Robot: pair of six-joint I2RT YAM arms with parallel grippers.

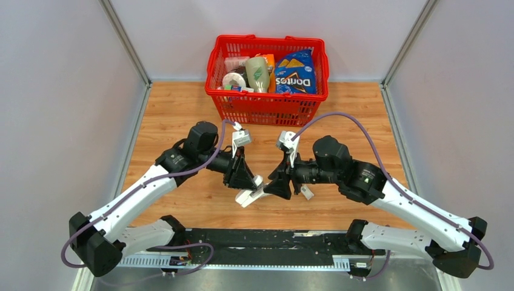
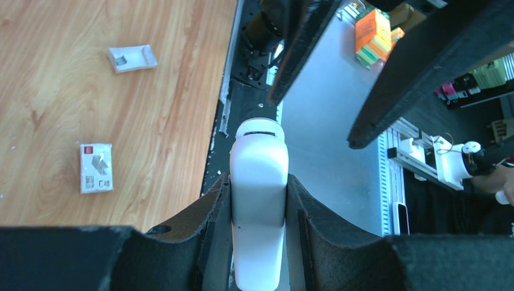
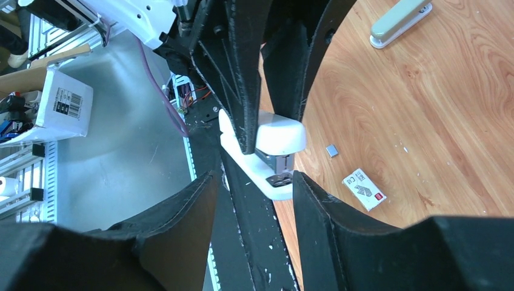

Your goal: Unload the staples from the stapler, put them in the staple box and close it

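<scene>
Clamping the stapler [image 2: 259,200] sideways in the left gripper [image 2: 257,182], long axis aimed at the right gripper [image 3: 254,177], spread apart astride its tip.

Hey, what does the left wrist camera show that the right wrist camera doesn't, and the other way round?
Only the left wrist view: a small open white plastic tray on the wood. Only the right wrist view: a grey-green bar-shaped stapler and a small grey metal block. Both: the slim white plastic stapler clamped in the left claw, and a small white cardboard box with a red mark.
</scene>
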